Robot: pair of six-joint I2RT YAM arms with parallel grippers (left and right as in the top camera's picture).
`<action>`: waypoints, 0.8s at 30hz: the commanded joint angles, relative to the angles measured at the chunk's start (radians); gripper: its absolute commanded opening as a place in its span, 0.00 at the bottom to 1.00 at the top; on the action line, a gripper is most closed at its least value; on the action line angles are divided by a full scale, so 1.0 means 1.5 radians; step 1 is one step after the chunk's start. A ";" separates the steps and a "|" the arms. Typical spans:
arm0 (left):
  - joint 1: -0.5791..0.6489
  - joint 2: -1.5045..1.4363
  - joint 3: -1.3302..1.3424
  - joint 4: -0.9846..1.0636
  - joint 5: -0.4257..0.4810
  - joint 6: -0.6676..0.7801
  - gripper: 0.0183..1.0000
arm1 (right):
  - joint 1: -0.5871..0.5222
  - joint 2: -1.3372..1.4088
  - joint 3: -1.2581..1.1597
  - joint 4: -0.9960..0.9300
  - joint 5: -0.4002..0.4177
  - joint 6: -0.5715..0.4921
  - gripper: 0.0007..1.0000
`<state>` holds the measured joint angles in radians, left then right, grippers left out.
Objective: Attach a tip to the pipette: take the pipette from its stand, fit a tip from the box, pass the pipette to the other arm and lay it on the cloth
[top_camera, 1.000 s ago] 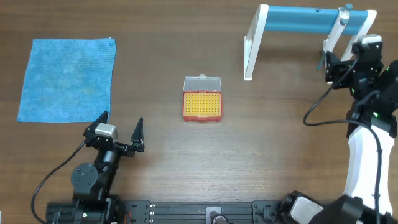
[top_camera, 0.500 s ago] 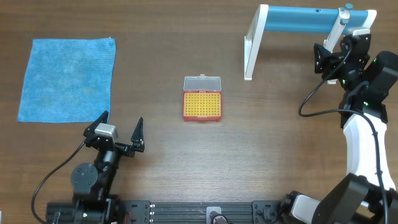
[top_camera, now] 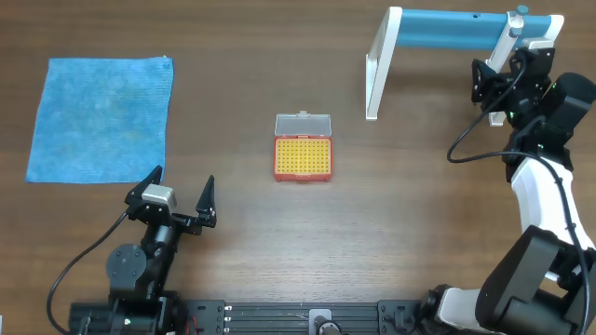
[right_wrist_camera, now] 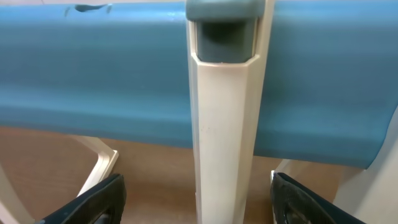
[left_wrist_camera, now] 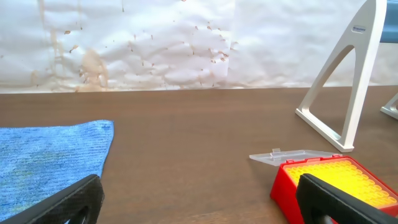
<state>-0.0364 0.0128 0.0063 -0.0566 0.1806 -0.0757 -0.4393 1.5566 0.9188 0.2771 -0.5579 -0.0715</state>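
We've barely begun: the pipette [right_wrist_camera: 224,124] hangs on the stand [top_camera: 438,30], our right gripper [right_wrist_camera: 198,198] wide open around it, the left gripper [top_camera: 182,179] open and empty.

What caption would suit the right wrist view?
Open right gripper straddling the white pipette that hangs on the blue stand, not yet closed on it.

A table [top_camera: 410,214] is seen from above. A cloth [top_camera: 101,119] lies flat at its far left. A tip box [top_camera: 303,149] sits near the middle, its lid folded open toward the back. A stand [top_camera: 447,30] occupies the back right corner, and a pipette [right_wrist_camera: 222,124] hangs upright at its right end. The left gripper [top_camera: 177,197] sits in front of the cloth, fingers spread. The right gripper [top_camera: 494,88] faces the pipette with one finger on either side, not touching it.
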 commanded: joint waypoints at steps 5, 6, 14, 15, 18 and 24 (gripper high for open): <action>-0.002 -0.004 -0.001 -0.005 0.000 0.004 1.00 | 0.008 0.020 0.014 0.024 0.018 0.010 0.72; -0.002 -0.004 -0.001 -0.005 0.000 0.004 1.00 | 0.008 0.023 0.014 0.031 0.018 0.011 0.72; -0.002 -0.004 -0.001 -0.005 0.000 0.004 1.00 | 0.009 0.050 0.014 0.069 0.018 0.023 0.66; -0.002 -0.004 -0.001 -0.005 0.000 0.004 1.00 | 0.009 0.052 0.014 0.072 0.018 0.023 0.65; -0.002 -0.004 -0.001 -0.005 0.000 0.004 1.00 | 0.009 0.056 0.014 0.078 0.018 0.023 0.63; -0.002 -0.004 -0.001 -0.005 0.000 0.004 1.00 | 0.012 0.060 0.014 0.086 0.018 0.023 0.54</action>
<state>-0.0364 0.0128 0.0063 -0.0566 0.1806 -0.0757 -0.4335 1.6344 0.9195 0.3969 -0.5400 -0.0505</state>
